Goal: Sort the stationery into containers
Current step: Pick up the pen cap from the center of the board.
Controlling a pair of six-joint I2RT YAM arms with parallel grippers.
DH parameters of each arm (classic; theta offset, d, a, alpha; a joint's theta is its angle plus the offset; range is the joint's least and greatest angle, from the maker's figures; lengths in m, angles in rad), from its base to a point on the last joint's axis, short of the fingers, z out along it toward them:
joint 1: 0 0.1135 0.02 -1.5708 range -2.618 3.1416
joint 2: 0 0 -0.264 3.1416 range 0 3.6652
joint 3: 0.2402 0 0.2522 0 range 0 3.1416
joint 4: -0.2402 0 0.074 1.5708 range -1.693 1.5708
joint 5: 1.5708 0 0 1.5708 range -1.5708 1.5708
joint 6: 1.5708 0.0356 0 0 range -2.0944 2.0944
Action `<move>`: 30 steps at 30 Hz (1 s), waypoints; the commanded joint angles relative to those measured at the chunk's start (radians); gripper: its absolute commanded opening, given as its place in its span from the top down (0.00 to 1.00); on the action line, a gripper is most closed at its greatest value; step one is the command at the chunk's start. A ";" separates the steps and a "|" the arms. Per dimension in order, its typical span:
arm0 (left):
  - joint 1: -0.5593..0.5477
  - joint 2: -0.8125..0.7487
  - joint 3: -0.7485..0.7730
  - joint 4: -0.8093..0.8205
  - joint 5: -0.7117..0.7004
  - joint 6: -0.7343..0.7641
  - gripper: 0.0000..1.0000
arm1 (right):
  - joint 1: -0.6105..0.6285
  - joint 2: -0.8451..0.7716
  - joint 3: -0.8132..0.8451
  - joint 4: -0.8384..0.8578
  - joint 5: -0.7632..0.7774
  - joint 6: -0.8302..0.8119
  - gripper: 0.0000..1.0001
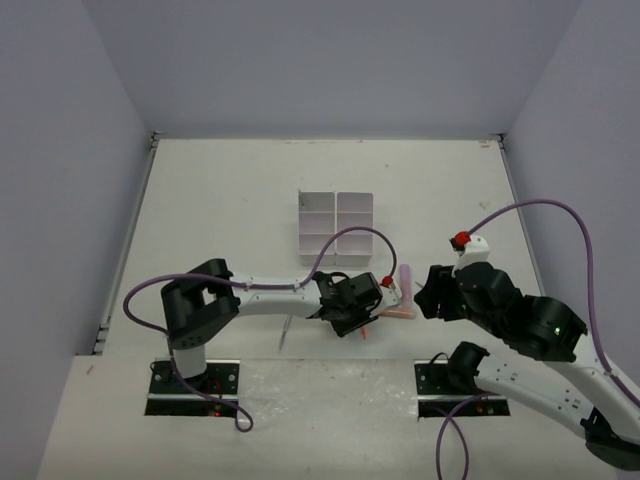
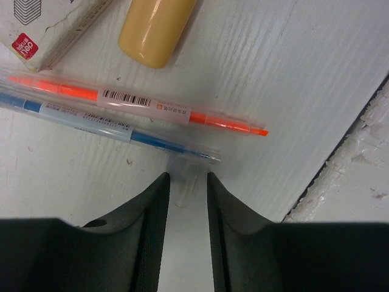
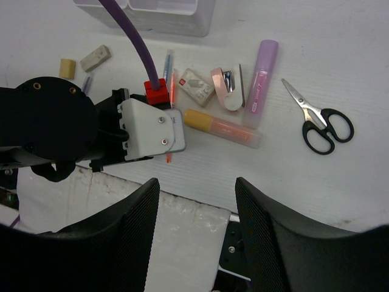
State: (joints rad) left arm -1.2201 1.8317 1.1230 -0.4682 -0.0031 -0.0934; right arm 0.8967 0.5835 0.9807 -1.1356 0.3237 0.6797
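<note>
The white six-compartment organizer [image 1: 335, 220] stands mid-table. My left gripper [image 2: 186, 177] hangs low over the table by an orange pen [image 2: 140, 102] and a blue pen [image 2: 103, 121]. Its jaws are narrowly apart, with a clear cap piece [image 2: 182, 188] between the tips, loose in the gap. A yellow-ended orange marker [image 2: 157, 27] and a boxed eraser [image 2: 42, 30] lie beyond. My right gripper [image 3: 196, 182] is open and empty, near the table's front edge. It looks onto the black-handled scissors [image 3: 319, 121], a pink marker [image 3: 261, 82] and two tan erasers [image 3: 94, 58].
A small pink stapler-like item [image 3: 228, 88] lies between the boxed eraser [image 3: 197, 85] and the pink marker. A thin pen [image 1: 284, 333] lies alone left of the left gripper [image 1: 372, 300]. The board's front edge [image 2: 340, 158] runs close by.
</note>
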 commanded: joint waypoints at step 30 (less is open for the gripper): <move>-0.004 0.178 0.107 -0.293 0.019 0.046 0.66 | 0.003 -0.008 -0.020 0.054 -0.029 -0.017 0.44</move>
State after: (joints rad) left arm -1.2201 1.9258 1.2660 -0.6367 -0.0002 -0.0807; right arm 0.8967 0.5819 0.9696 -1.1057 0.2977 0.6643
